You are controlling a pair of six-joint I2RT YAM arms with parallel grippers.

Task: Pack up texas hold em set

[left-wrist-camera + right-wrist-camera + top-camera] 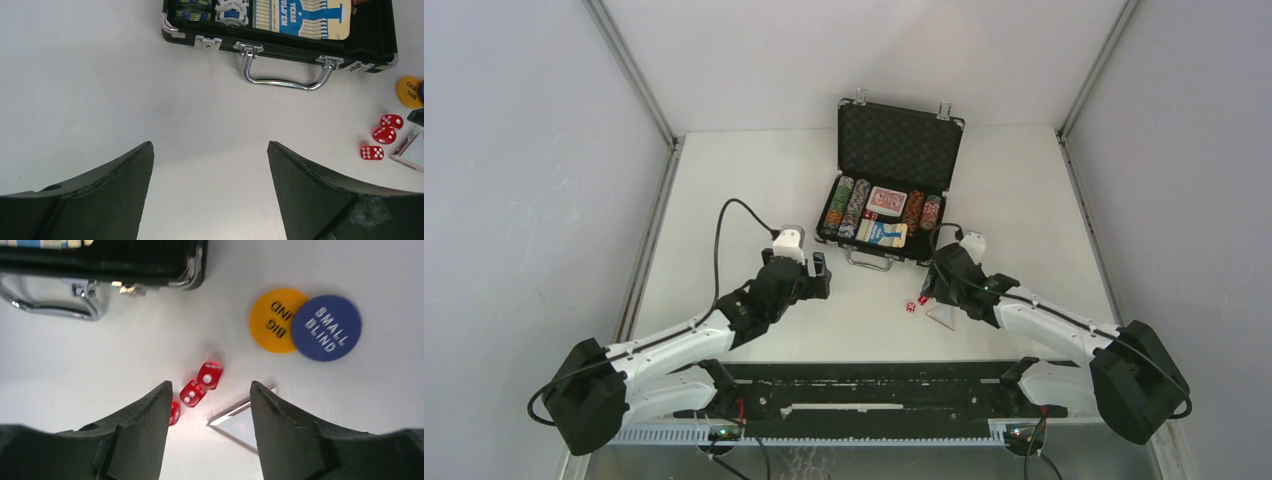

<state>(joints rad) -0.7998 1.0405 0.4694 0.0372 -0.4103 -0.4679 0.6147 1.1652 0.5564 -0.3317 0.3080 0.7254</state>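
The black briefcase (894,150) lies open at the back of the table. It holds rows of poker chips (844,205), red-backed cards (886,200) and a blue card box (882,233). Three red dice (210,374) and a clear triangle piece (240,422) lie on the table in front of its right corner. A yellow "big blind" button (275,320) sits beside them, overlapped by a blue "small blind" button (326,327). My right gripper (211,384) hangs open just above the dice and triangle, holding nothing. My left gripper (210,145) stands wide open over bare table, near the silver handle (285,82).
Grey walls close in the white table on three sides. The dice (384,135) and yellow button (409,91) also show at the right edge of the left wrist view. A black rail (864,385) runs along the near edge between the arm bases.
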